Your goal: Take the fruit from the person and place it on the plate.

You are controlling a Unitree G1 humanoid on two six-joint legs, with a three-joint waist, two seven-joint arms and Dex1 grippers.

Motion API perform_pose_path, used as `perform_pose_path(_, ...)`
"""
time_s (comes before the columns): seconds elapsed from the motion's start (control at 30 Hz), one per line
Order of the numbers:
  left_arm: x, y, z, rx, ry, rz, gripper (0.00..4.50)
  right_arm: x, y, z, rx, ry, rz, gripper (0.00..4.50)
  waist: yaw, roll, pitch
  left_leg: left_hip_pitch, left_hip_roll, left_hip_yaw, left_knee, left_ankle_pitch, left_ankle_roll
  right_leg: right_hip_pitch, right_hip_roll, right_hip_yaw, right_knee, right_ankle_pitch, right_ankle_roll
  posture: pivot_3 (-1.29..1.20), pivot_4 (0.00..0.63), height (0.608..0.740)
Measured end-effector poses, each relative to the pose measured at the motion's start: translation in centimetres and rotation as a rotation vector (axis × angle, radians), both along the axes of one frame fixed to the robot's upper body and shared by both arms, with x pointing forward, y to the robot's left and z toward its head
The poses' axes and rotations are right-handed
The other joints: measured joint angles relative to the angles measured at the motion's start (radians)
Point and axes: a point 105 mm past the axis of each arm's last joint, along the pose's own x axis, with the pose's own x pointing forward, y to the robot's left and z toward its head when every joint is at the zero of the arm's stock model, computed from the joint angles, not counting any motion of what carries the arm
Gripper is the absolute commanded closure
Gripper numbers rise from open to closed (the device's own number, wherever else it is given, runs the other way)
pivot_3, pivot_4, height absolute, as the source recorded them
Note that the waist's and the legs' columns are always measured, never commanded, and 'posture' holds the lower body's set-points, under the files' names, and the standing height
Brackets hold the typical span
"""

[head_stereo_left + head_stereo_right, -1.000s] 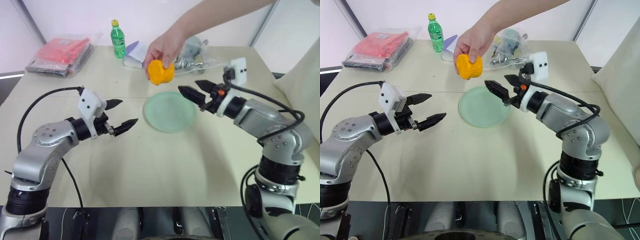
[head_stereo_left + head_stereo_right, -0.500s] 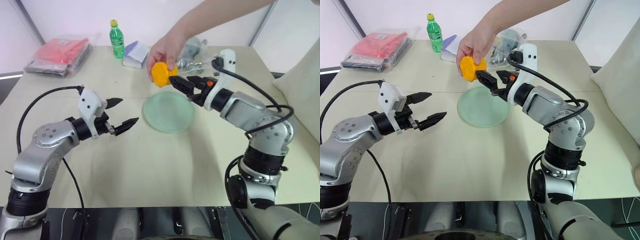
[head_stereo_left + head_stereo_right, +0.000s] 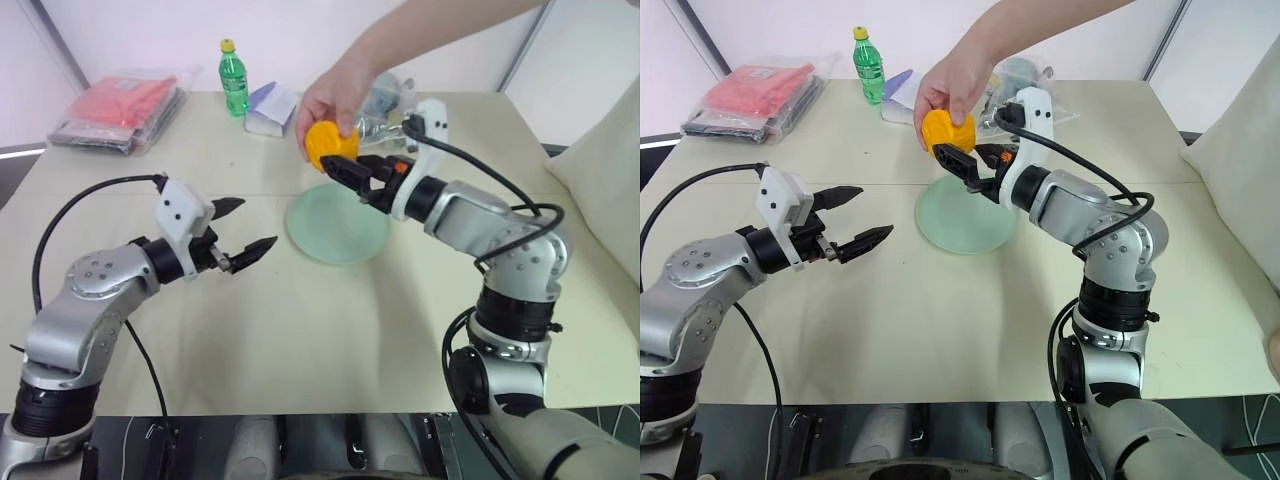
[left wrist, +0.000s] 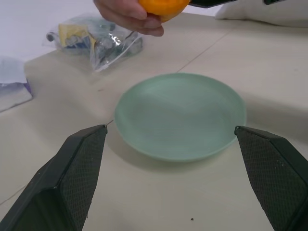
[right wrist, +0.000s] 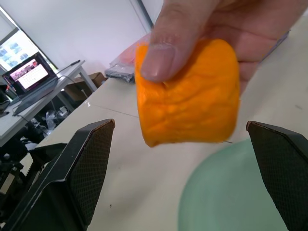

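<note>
The bench [image 3: 300,330] carries the plate [image 3: 338,222] at its middle, bare. Just above the plate's far edge, the person's hand [image 3: 335,92] holds the fruit [image 3: 331,146] from above. My right tool [image 3: 968,168] is spread wide, its tips at the fruit's near side; my left tool [image 3: 250,228] hangs spread, left of the plate. The fruit looks light, creased, a bit soft: I'd pinch its bare flanks below the fingers [image 5: 161,57], gently, lest it slip.
</note>
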Motion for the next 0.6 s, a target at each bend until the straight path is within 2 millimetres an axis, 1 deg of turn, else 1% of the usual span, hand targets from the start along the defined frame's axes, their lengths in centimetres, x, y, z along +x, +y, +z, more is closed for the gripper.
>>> perform_pose_path(0.2,-0.1,0.2,-0.2,0.000,0.004,0.018,0.05,1.1,0.3,-0.6,-0.009,0.002,0.005,0.00,0.000,0.000,0.000,0.000,0.000,0.000,0.000,0.000,0.000,0.000,0.000,0.000,0.000,0.000,0.000,0.00,0.150,0.731)
perform_pose_path(0.37,-0.4,0.3,-0.2,0.003,0.007,0.026,0.05,1.6,0.7,0.0,-0.006,-0.027,0.017,0.00,-0.001,0.000,0.000,0.000,0.000,0.000,0.000,0.000,0.000,0.000,0.000,0.000,0.000,0.000,0.000,0.00,0.150,0.731)
perform_pose_path(0.47,-0.5,0.4,-0.3,0.001,0.010,0.034,0.00,1.6,1.0,-0.1,-0.009,-0.038,0.028,0.82,0.000,0.000,0.000,0.000,0.000,0.000,0.000,0.000,0.000,0.000,0.000,0.000,0.000,0.000,0.000,0.00,0.150,0.731)
perform_pose_path(0.5,-0.6,0.5,-0.3,0.000,0.010,0.038,0.00,1.6,1.1,0.0,-0.012,-0.042,0.028,1.24,0.000,0.000,0.000,0.000,0.000,0.000,0.000,0.000,0.000,0.000,0.000,0.000,0.000,0.000,0.000,0.00,0.150,0.731)
perform_pose_path(0.6,-0.6,0.7,-0.1,0.000,0.006,0.046,0.00,1.6,1.1,0.0,-0.016,-0.047,0.029,1.24,0.000,0.000,0.000,0.000,0.000,0.000,-0.001,0.000,0.000,0.000,0.000,0.000,0.000,0.000,0.000,0.00,0.150,0.731)
